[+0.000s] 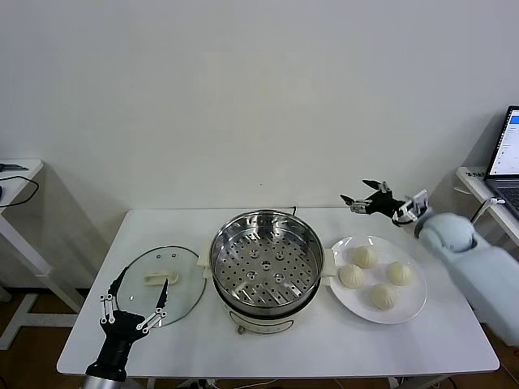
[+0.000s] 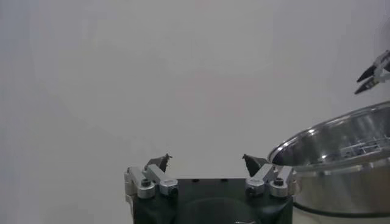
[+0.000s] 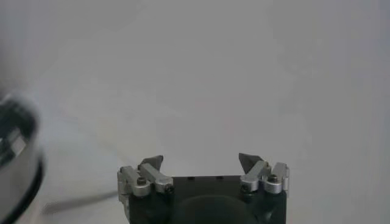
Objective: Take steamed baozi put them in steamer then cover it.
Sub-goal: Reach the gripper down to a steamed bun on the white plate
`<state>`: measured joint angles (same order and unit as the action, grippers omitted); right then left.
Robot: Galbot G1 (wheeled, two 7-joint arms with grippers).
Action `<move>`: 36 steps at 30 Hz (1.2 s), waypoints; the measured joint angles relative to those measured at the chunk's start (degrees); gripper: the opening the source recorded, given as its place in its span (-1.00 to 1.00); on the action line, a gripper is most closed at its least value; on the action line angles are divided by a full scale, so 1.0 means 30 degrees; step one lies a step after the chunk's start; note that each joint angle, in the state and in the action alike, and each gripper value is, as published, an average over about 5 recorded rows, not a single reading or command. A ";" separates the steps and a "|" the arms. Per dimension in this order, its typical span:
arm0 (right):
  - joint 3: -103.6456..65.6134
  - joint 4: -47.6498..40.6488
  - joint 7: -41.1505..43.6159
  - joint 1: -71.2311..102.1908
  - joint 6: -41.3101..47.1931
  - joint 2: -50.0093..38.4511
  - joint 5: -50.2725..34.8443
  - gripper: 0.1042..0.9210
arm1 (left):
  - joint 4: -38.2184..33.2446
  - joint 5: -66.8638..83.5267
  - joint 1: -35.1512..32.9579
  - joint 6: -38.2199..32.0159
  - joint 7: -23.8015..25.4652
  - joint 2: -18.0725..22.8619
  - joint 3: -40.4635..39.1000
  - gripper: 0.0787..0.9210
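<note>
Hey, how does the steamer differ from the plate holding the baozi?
The steamer is deep shiny metal with a perforated tray inside; the plate is flat and white. The steamer holds nothing, while the plate carries four baozi. The steamer sits mid-table, the plate toward the robot's right. Both are round.

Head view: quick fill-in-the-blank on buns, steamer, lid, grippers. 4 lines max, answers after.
1. The white plate holds ____ steamed baozi.
2. The steamer has ____ baozi on its perforated tray.
3. The glass lid lies on the table on the steamer's ____ side.
4. The right gripper and the left gripper both have their jaws ____.

Missing words: four; no; left; open
</note>
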<state>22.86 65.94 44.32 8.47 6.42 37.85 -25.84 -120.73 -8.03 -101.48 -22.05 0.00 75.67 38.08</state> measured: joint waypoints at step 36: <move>0.7535 -0.6519 0.6913 -0.4054 -0.2280 0.4442 1.1377 0.76 | -0.0473 -0.0005 -0.0811 0.0168 -0.0432 0.0516 0.0318 0.77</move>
<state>45.47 46.39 65.06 -3.69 -0.42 51.18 8.29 -122.15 -8.04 -103.91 -21.55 -1.29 77.22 39.03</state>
